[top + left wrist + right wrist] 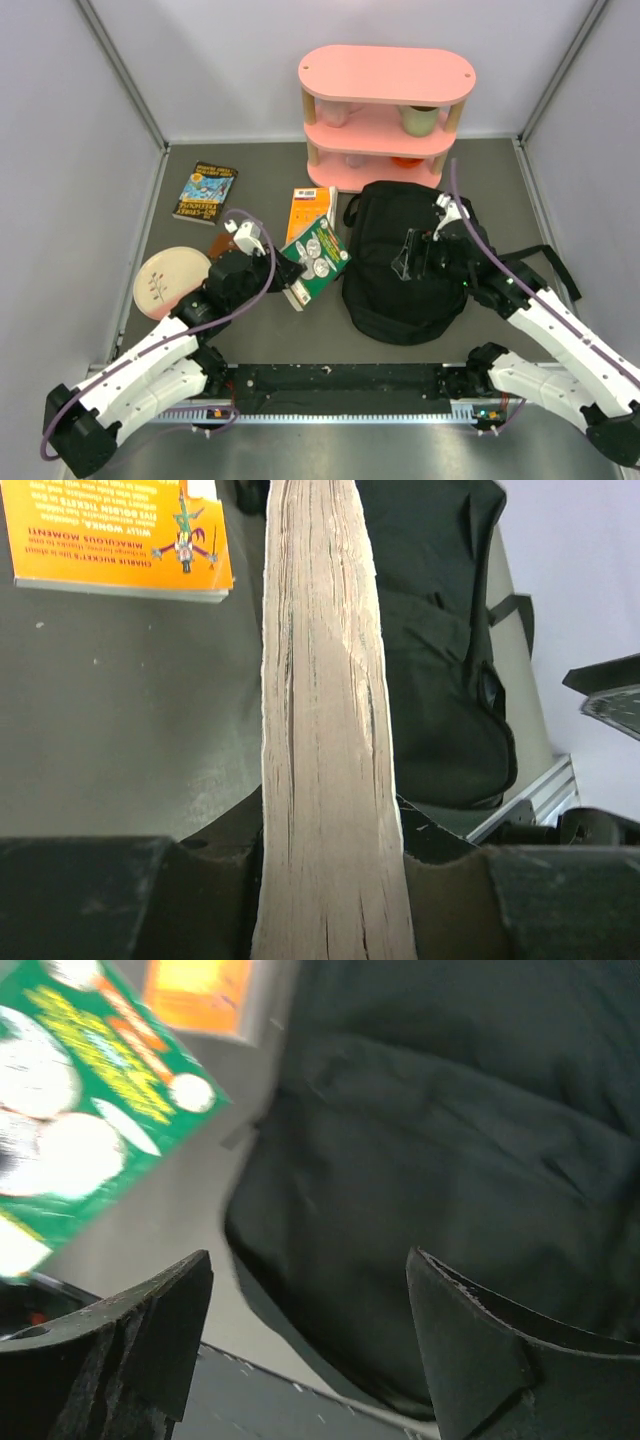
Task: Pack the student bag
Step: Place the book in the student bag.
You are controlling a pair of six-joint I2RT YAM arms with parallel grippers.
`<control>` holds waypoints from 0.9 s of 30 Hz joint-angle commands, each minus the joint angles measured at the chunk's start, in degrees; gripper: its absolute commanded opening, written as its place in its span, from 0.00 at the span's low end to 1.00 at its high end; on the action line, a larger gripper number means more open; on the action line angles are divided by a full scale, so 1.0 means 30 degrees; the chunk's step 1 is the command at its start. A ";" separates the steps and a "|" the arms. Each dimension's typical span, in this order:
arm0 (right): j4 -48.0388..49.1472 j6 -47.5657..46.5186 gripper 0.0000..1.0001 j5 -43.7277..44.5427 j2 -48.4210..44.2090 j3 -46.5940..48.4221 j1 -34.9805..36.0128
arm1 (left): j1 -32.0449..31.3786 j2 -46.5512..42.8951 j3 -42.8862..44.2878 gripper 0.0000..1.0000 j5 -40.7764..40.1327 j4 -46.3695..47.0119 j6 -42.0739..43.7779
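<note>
Reaching in from the near left corner, the left arm stretches toward the table centre. The left gripper [288,272] pinches a green book [316,260] by one end. In the left wrist view the book's page edge runs up the middle of the frame, with the black fingers [130,900] pressed against both covers. The book sits tilted, just left of the bag.

The right arm comes in from the near right corner, elbow bent, wrist over the bag. The right gripper [412,258] hovers above the bag's upper face with its jaws spread wide and nothing between them. The right wrist view shows black fabric and some grey table through the gap.

Student bag [390,215]: black, soft and rounded, lying right of table centre, just in front of the pink shelf [385,75]. A strap trails off to the right. Whether a zipper is open: cannot tell.

Surface: dark grey table [260,330].
- An orange book [310,208] lies flat just beyond the green one.
- A blue book [205,192] lies at far left.
- A pale plate [165,278] with a twig pattern lies near left, beside the left arm.
- The shelf has three tiers, with a cup [424,120] on the middle one.

Plain pale walls [60,150] stand on three sides.
</note>
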 commanded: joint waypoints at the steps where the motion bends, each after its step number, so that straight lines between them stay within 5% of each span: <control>1: -0.7804 -0.0753 0.77 0.1859 0.0856 0.1438 -0.0099 | 0.0010 -0.0442 0.2015 0.00 0.1110 -0.0528 0.1657; 7: -0.9572 0.2671 0.75 0.1360 0.0362 0.0534 -0.0099 | 0.0010 -0.0121 0.2397 0.00 0.1314 -0.0649 0.2098; 18: -0.5863 0.5810 0.69 -0.1329 -0.0521 -0.3891 -0.0099 | 0.0010 -0.0791 0.2894 0.00 0.1230 -0.1288 0.2390; 23: -0.0298 0.7682 0.37 -0.4140 -0.0316 -0.6352 0.0046 | 0.0010 -0.1991 0.3509 0.00 -0.0699 -0.3107 0.3064; 25: 0.2334 0.9642 0.21 -0.3800 0.0034 -0.6851 0.0659 | 0.0010 -0.2286 0.3774 0.00 -0.1290 -0.3720 0.3123; 27: 0.3781 1.1919 0.17 -0.2046 0.0445 -0.6795 0.2590 | 0.0010 -0.2725 0.4008 0.00 -0.1700 -0.4045 0.3066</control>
